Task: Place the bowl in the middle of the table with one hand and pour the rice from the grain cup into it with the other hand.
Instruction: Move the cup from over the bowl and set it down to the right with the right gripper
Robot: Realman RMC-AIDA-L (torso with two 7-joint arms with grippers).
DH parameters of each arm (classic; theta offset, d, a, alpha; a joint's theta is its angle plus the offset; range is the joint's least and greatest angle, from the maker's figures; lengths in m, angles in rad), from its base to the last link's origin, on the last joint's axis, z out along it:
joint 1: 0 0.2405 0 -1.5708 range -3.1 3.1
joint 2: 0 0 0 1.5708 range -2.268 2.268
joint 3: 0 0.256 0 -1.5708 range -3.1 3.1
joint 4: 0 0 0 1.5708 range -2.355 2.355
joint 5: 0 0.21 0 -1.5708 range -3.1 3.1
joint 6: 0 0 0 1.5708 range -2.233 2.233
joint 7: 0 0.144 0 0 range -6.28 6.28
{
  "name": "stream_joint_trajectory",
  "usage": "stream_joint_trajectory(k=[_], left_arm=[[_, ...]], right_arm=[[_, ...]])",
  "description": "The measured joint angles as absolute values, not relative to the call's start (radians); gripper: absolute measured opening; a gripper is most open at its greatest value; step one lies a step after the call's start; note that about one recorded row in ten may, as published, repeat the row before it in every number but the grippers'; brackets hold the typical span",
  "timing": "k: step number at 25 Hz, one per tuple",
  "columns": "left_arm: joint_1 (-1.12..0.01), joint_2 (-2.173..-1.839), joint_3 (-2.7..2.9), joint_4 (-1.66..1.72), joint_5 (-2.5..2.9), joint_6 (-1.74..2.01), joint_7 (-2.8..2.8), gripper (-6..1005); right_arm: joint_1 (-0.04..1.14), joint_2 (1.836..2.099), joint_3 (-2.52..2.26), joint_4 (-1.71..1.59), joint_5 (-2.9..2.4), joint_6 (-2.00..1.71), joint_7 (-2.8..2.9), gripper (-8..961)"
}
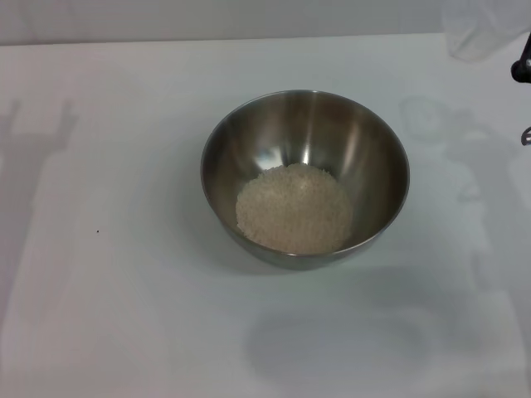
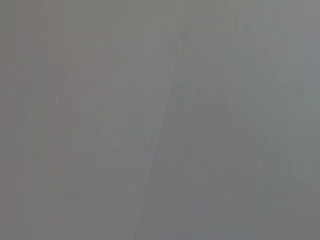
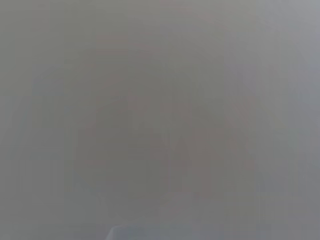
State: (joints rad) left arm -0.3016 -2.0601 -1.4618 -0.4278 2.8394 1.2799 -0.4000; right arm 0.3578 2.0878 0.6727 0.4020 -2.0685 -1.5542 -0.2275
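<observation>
The white table (image 1: pixel 99 332) is bare in the foreground; at its middle the steel bowl (image 1: pixel 304 178) stands upright with the rice (image 1: pixel 294 207) heaped inside. Beyond it, at the far right corner, the right gripper holds the clear grain cup (image 1: pixel 479 33) in the air, apparently empty, so pouring looks done. Just beside the cup, a dark bit of the right gripper (image 1: pixel 523 70) shows at the frame's edge, nearer the cup than the unseen left gripper.

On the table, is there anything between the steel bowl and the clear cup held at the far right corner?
No. In the head view, only bare table lies between the bowl and the grain cup.
</observation>
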Motion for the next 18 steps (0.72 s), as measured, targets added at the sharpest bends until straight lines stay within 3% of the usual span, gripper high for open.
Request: stream_joint_trajectory(k=[18], left_arm=[[-0.298,-2.059,-1.462,-0.428,2.839,1.296,-0.407,864]], right_arm=[[0.391,2.088,0.684,0.396,-2.002,-1.201,-0.123,14]])
